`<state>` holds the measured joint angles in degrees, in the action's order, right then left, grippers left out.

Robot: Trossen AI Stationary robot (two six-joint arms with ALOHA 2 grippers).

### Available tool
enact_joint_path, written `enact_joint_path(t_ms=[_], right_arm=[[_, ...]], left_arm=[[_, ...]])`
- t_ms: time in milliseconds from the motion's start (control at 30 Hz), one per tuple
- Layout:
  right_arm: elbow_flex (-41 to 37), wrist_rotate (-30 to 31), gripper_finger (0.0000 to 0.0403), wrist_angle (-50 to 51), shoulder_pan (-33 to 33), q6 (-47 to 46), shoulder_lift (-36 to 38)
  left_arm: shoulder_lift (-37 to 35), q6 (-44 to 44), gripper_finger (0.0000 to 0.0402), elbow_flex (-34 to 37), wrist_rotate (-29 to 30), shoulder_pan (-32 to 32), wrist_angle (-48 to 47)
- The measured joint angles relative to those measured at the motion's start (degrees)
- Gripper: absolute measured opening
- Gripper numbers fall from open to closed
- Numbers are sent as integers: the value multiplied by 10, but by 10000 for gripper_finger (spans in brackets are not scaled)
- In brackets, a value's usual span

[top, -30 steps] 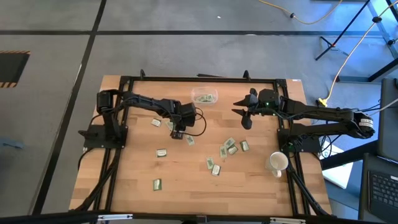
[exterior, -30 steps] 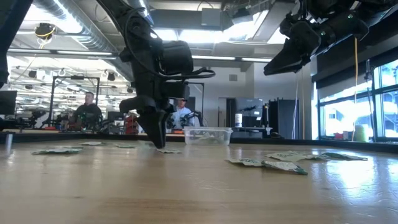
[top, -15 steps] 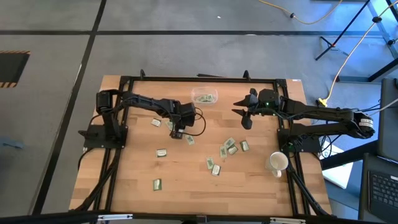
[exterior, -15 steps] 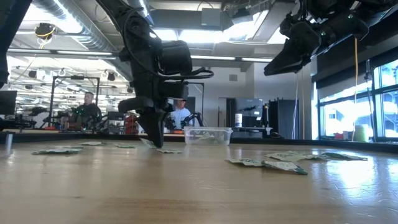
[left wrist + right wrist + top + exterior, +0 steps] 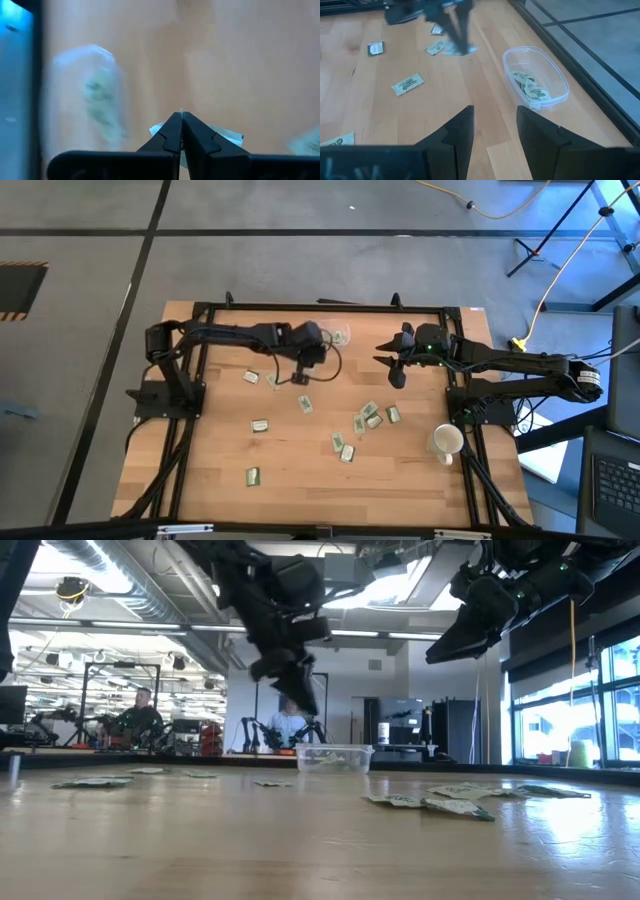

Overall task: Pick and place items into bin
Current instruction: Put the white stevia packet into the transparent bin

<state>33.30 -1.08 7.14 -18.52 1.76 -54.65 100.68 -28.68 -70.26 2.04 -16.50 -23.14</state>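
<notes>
My left gripper [image 5: 300,376] is shut on a pale packet [image 5: 226,135] and hangs high above the table, near the clear bin [image 5: 536,75]. It also shows in the low view [image 5: 302,700] and in the right wrist view [image 5: 461,44]. The bin [image 5: 333,335] stands on the table near the far edge with several packets in it. Several other packets [image 5: 368,418] lie flat on the table. My right gripper [image 5: 492,125] is open and empty, held in the air to the right of the bin [image 5: 396,372]. My left gripper pinches the small packet between its two fingertips [image 5: 172,131]. The packet's pale edges [image 5: 158,129] stick out on both sides of the fingers. The fingers point down at it from above. The packet is lifted clear of the table.
A white cup [image 5: 445,442] stands near the table's right edge. Loose packets [image 5: 305,404] lie at the left [image 5: 250,377], near the front [image 5: 253,476] and just below my left gripper. People and equipment show in the room behind the table [image 5: 140,715].
My left gripper has risen from the table top and gone toward the far edge and right, toward the bin, carrying a packet lifted clear. The packet beside it has stayed on the table.
</notes>
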Motion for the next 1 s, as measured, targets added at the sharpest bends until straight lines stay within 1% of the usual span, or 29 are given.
enact_joint_path(t_ms=[133,200,367,433,567,733,1000], right_arm=[[0,0,152,1,0,0,0],[0,0,152,0,0,1,0],[0,0,152,1,0,2,0],[0,0,152,1,0,2,0],[0,0,152,1,0,2,0],[0,0,152,2,0,2,0],[0,0,152,4,0,2,0]], left_arm=[[1,-33,5,-17,-12,-32,40],[1,-41,4,-18,-40,-52,70],[18,-30,7,-18,-134,-102,129],[34,-21,7,-18,-152,-116,160],[65,-20,7,-18,-152,-142,189],[103,-8,8,-18,-170,-167,198],[128,10,11,-18,-172,-183,200]])
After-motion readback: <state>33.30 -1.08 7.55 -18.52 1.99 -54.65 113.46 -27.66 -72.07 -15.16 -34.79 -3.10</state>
